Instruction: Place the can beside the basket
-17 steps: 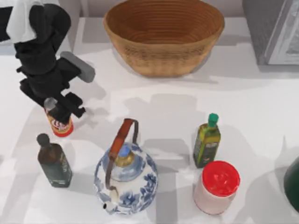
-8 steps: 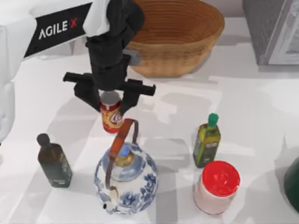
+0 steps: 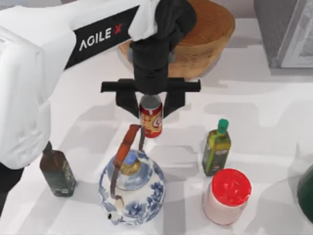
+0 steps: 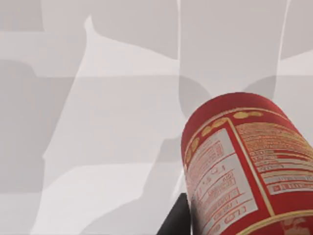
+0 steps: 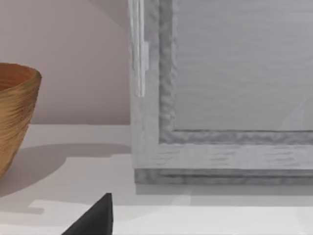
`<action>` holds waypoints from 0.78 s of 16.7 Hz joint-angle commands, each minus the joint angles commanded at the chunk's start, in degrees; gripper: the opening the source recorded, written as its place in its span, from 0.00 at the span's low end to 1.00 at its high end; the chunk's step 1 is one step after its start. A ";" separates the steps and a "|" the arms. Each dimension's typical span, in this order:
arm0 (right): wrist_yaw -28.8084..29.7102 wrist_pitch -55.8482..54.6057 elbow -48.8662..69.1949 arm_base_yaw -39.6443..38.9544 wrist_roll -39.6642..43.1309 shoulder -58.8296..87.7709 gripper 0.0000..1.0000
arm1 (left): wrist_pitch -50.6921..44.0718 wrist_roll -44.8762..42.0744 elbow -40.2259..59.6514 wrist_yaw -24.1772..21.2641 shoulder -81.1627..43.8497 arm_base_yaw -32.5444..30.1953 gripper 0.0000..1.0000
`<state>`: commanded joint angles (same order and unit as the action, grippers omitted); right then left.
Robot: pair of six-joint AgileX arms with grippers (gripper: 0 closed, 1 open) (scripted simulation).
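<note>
The left gripper (image 3: 150, 104) is seen carried further right and toward the far side than half a second ago, when it hung over the table's left-centre; a second ago it was at the far left, closing on the can where it stood. Its two black fingers (image 3: 128, 103) are clamped on the can (image 3: 151, 117), which is held upright and clear of the table (image 3: 259, 112), just in front of the basket (image 3: 205, 44) and just beyond the brown handle of the blue-and-white teapot (image 3: 132, 188). In the left wrist view the can's red label (image 4: 244, 166) is shown above bare white tabletop. The dark bottle (image 3: 56, 169) at near left, the olive-oil bottle (image 3: 216, 148) and the red-lidded jar (image 3: 226, 197) at near right are left unmoved. The right arm is parked at the right; whether its gripper is open cannot be told.
</note>
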<state>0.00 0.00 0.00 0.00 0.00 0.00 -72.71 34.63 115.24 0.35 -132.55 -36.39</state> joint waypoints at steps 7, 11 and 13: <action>0.00 0.00 0.00 0.00 0.00 0.00 1.00 | 0.98 -0.05 -1.09 -0.03 -0.01 0.06 0.00; 0.00 0.00 0.00 0.00 0.00 0.00 1.00 | 1.69 -0.02 -1.52 0.00 -0.17 0.02 0.00; 0.00 0.00 0.00 0.00 0.00 0.00 1.00 | 1.69 -0.02 -1.52 0.00 -0.17 0.02 0.08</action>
<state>0.00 0.00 0.00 0.00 0.00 0.00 -71.02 34.61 113.71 0.35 -132.72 -36.37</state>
